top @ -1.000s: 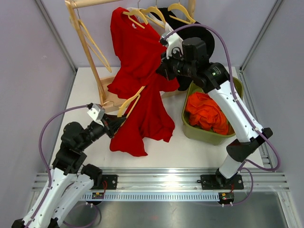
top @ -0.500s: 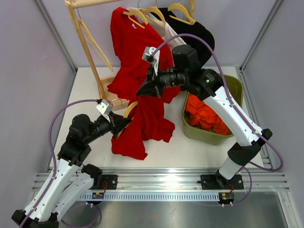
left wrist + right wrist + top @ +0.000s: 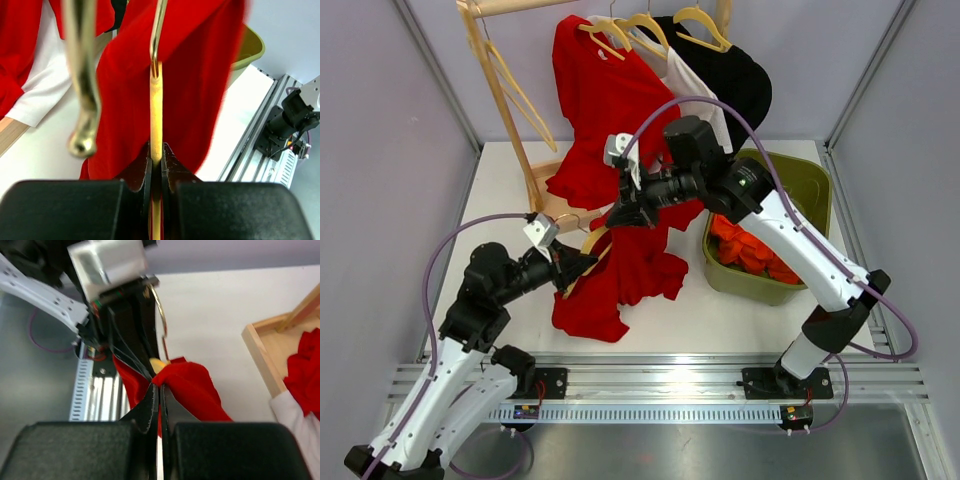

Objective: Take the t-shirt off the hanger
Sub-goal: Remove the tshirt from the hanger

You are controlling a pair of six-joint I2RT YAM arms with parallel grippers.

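A red t-shirt [image 3: 625, 270] hangs off a wooden hanger [image 3: 592, 243] over the white table. My left gripper [image 3: 578, 263] is shut on the hanger's wooden bar [image 3: 156, 107], whose metal hook [image 3: 159, 30] rises above the jaws. My right gripper [image 3: 623, 215] is shut on a fold of the red t-shirt [image 3: 192, 387] just beside the hanger's end [image 3: 159, 364]. In the right wrist view the left arm's wrist [image 3: 107, 267] sits close behind the shirt.
A wooden rack [image 3: 500, 80] at the back holds a red shirt [image 3: 600, 100], a white one and a black one [image 3: 735, 75] on hangers. A green bin [image 3: 790, 270] with orange cloth [image 3: 755, 250] stands at the right. The rack's base tray [image 3: 552, 205] lies behind the left gripper.
My right gripper has swung left and down from the rack toward the left gripper, dragging the red t-shirt's upper part with it. The left gripper has shifted slightly with the hanger.
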